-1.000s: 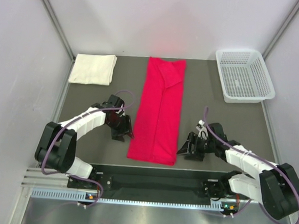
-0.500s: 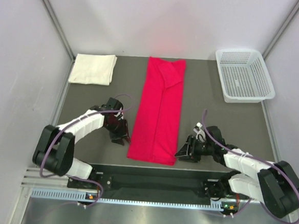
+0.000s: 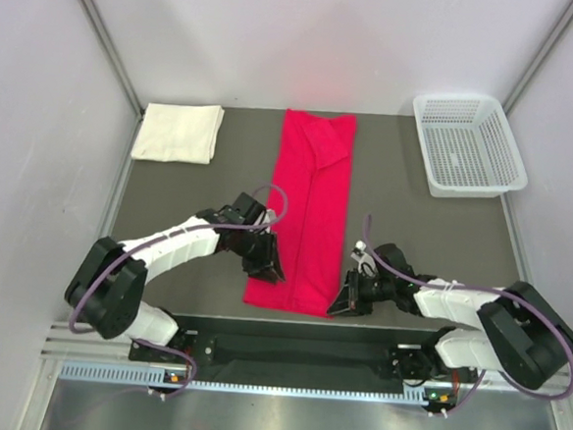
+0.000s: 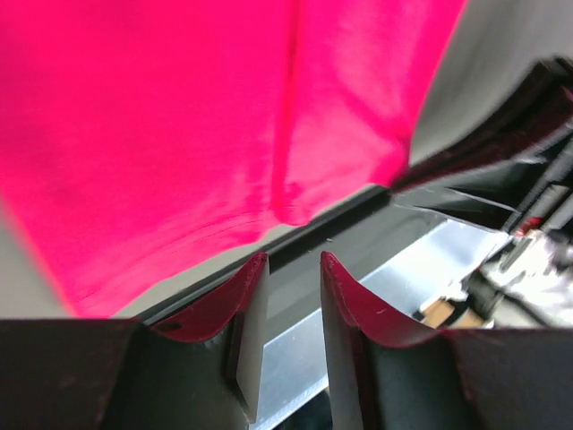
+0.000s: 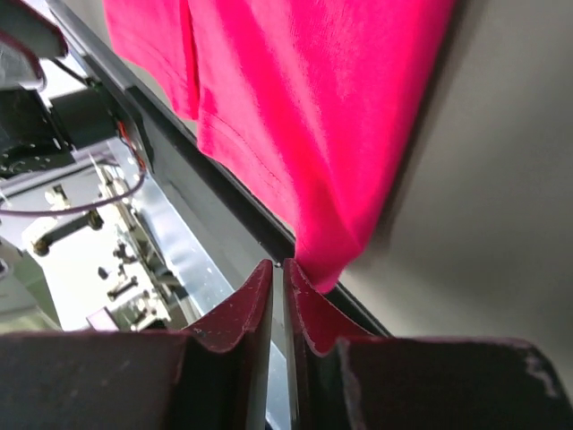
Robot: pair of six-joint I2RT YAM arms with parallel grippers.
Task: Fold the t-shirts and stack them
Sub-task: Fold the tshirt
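The red t-shirt [image 3: 307,207] lies folded into a long strip down the middle of the table. It fills the top of the left wrist view [image 4: 179,134] and of the right wrist view [image 5: 304,107]. The cream-white t-shirt [image 3: 179,132] lies folded at the back left. My left gripper [image 3: 267,261] hangs over the red strip's near left edge; its jaws [image 4: 294,258] stand a little apart with nothing between them. My right gripper [image 3: 344,303] is at the strip's near right corner, its jaws [image 5: 278,264] almost together. No cloth shows in the slit; the corner rests against one fingertip [image 5: 300,273].
A white mesh basket [image 3: 468,144] stands at the back right. The black rail [image 3: 297,349] with the arm bases runs along the table's near edge, just below the red strip's hem. Grey walls close in the left, right and back.
My left gripper has moved right onto the red strip's near left edge, its jaws narrowing. My right gripper has moved left to the near right corner and closed its jaws.
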